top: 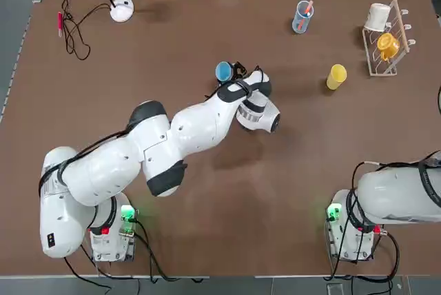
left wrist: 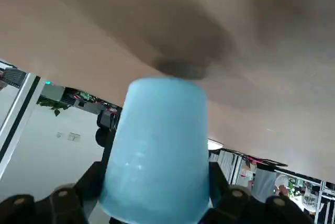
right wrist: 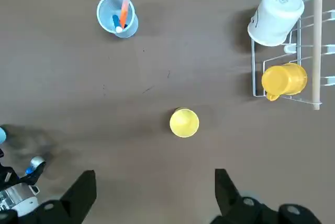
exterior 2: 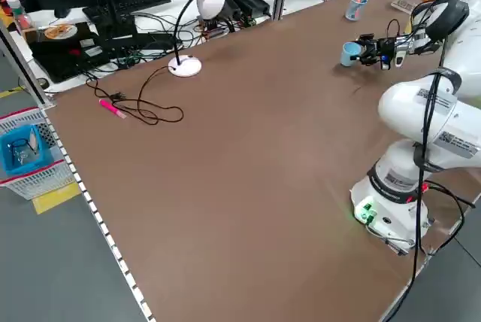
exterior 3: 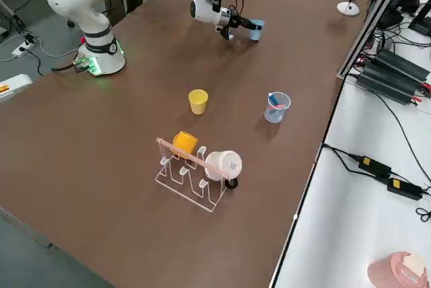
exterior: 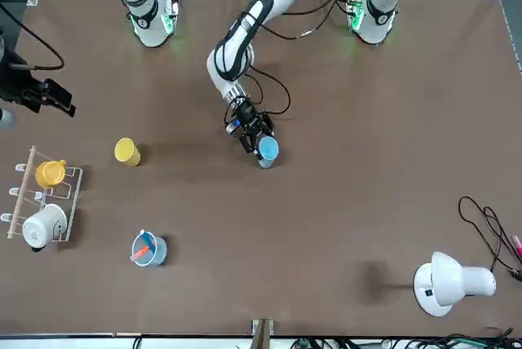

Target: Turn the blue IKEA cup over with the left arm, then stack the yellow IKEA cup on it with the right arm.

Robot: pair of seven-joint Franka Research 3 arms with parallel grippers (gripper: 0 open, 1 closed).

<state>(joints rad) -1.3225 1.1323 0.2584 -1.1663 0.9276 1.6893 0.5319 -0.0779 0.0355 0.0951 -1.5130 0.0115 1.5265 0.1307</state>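
Note:
The blue IKEA cup is held just above the brown table near its middle, its end clear of the surface in the left wrist view. My left gripper reaches in level from the side and sits around the cup. The yellow IKEA cup stands alone to the right, also seen below the right wrist camera. My right gripper hangs high above the table with its fingers wide apart and nothing between them. The right arm stays back by its base.
A clear blue glass with orange and blue sticks stands at the back. A wire rack at the far right holds a white mug and an orange-yellow mug. A white lamp with cables and a pink pen lie at the back left.

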